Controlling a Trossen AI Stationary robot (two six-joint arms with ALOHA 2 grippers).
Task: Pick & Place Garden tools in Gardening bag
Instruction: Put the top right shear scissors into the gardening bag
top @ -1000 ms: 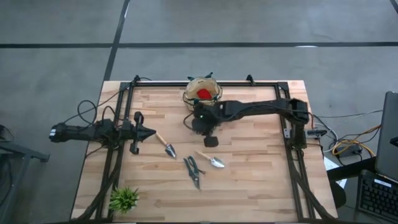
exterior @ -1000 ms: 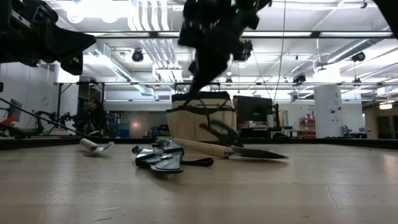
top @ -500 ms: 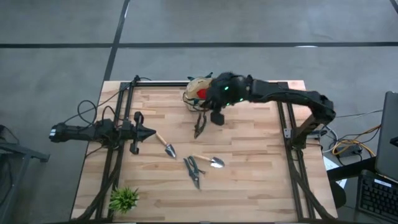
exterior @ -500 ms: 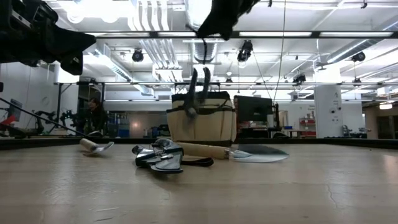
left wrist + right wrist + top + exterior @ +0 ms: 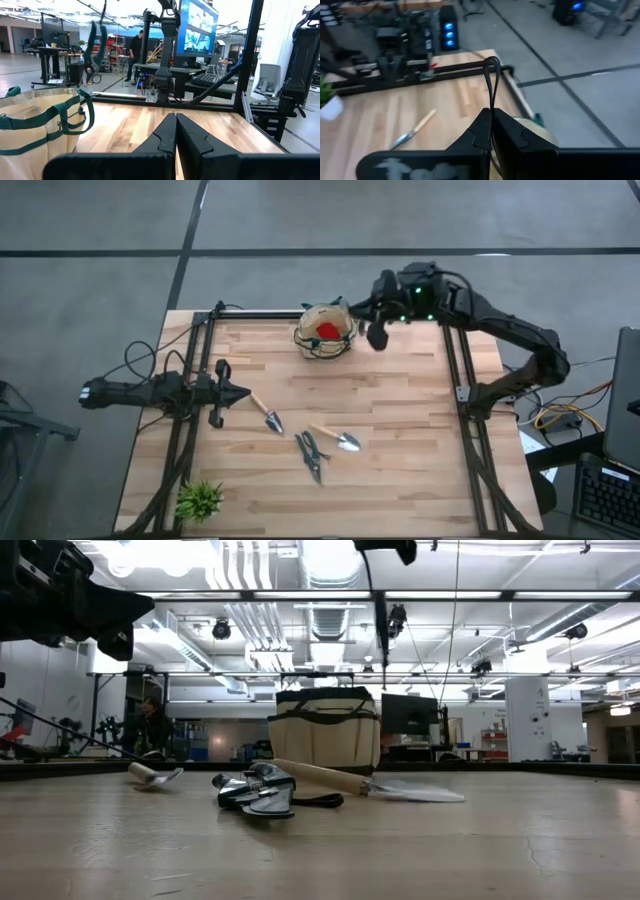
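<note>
**Shears held high beside the bag**

Nearest the front edge of the table point(image 5: 400, 450), a small green plant point(image 5: 199, 500) sits at the left corner. Just beyond it, mid-table, lie one pair of shears point(image 5: 310, 453) and a trowel point(image 5: 338, 438) close beside them, with a second trowel point(image 5: 265, 413) a little to their left. In the low view these three lie in a loose cluster in front of the bag.

The left gripper point(image 5: 238, 392) waits at the left side, high over the wood, its fingers pressed together on nothing.

At the far edge stands the tan bag point(image 5: 325, 331), with the red lump point(image 5: 328, 330) inside it. The right gripper point(image 5: 352, 306) hangs just beside the bag's rim, well above the table. Its fingers are clamped tight on the second shears point(image 5: 492, 82), whose looped end pokes out past the tips.
</note>
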